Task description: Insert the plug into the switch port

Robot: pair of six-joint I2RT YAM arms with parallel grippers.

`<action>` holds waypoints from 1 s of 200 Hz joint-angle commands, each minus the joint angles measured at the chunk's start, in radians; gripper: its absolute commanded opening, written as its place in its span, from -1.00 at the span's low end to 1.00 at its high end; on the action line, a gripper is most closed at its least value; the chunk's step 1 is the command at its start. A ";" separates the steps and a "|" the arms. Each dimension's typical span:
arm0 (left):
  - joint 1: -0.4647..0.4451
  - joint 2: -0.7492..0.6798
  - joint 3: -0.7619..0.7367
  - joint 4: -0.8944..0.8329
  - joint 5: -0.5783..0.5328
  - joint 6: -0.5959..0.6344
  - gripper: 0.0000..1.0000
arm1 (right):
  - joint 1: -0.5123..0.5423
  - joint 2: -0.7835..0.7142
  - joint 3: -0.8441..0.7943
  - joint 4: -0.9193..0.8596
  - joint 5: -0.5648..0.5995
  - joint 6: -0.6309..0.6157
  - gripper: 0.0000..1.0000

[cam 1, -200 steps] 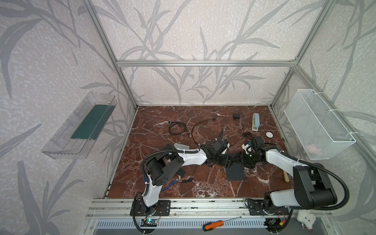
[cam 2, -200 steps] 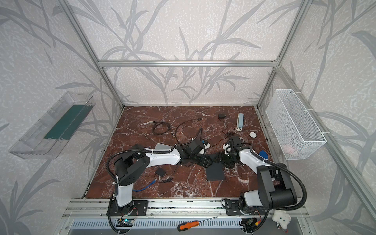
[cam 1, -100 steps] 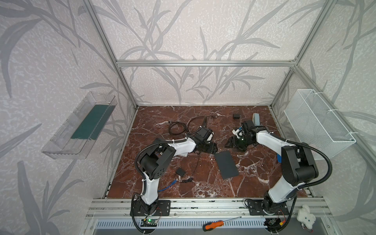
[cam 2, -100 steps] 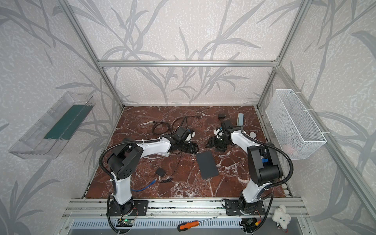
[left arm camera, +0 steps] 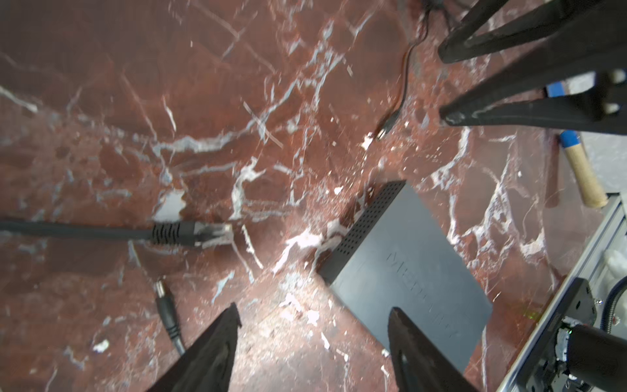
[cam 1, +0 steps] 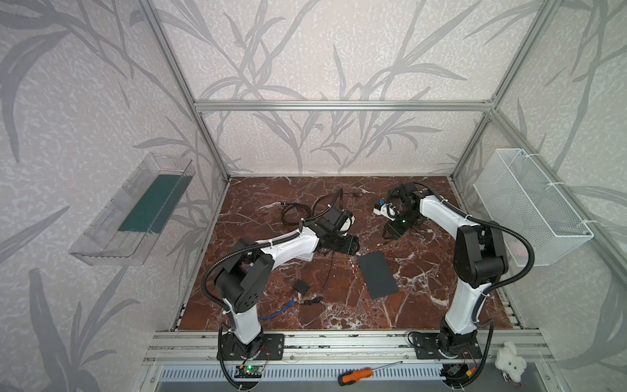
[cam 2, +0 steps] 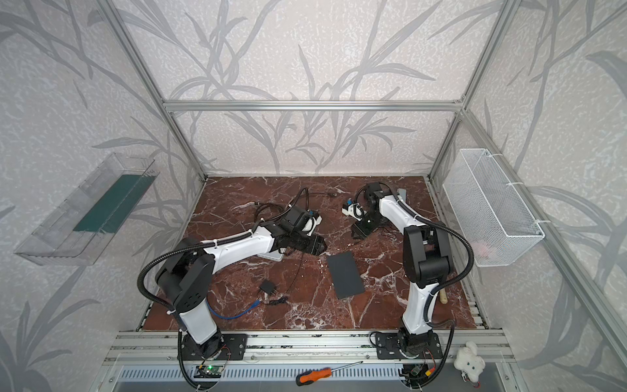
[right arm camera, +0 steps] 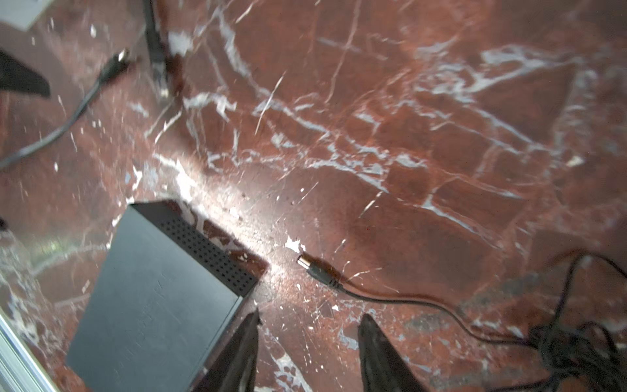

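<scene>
**Left claw** (left arm camera: 314,310), jaws apart and empty, above the worktop (left arm camera: 203,85). The dark grey switch is in plain view near that claw, its port unseen. **Plug** (right arm camera: 310,268) lies loose, apart from the switch, just ahead of the right claw (right arm camera: 310,316), jaws apart, nothing between. Judged: grasping and insertion both remain undone.

white links (cam 1: 288,245), black joints (cam 1: 478,251), ribbed black conduit (cam 1: 515,234)

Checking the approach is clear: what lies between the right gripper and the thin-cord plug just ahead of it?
Only bare marble floor, in the right wrist view, separates the right gripper from the thin-cord plug.
</scene>
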 commanded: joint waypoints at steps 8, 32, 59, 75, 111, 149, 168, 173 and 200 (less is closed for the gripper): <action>-0.005 -0.050 -0.049 0.003 -0.023 -0.001 0.42 | -0.021 0.038 0.018 -0.089 -0.030 -0.383 -0.01; -0.012 -0.057 -0.067 0.030 -0.018 -0.023 0.41 | -0.017 0.063 0.010 -0.079 -0.053 -0.442 0.00; -0.031 -0.062 -0.079 0.042 -0.029 -0.033 0.40 | -0.017 0.033 -0.085 0.062 -0.048 -0.486 0.01; -0.039 -0.069 -0.083 0.042 -0.033 -0.035 0.40 | -0.017 0.037 -0.104 0.104 -0.040 -0.507 0.00; -0.040 -0.087 -0.084 0.037 -0.053 -0.041 0.40 | -0.016 0.059 -0.134 0.194 -0.026 -0.520 -0.07; -0.040 -0.089 -0.082 0.027 -0.058 -0.048 0.40 | -0.014 0.096 -0.118 0.195 -0.038 -0.527 -0.15; -0.039 -0.089 -0.079 0.016 -0.074 -0.043 0.40 | -0.017 0.111 -0.115 0.173 -0.049 -0.533 -0.32; -0.039 -0.090 -0.076 0.010 -0.077 -0.040 0.40 | -0.019 0.113 -0.119 0.169 -0.052 -0.533 -0.35; -0.039 -0.099 -0.057 -0.026 -0.097 -0.025 0.40 | -0.022 0.092 -0.160 0.196 -0.060 -0.523 -0.59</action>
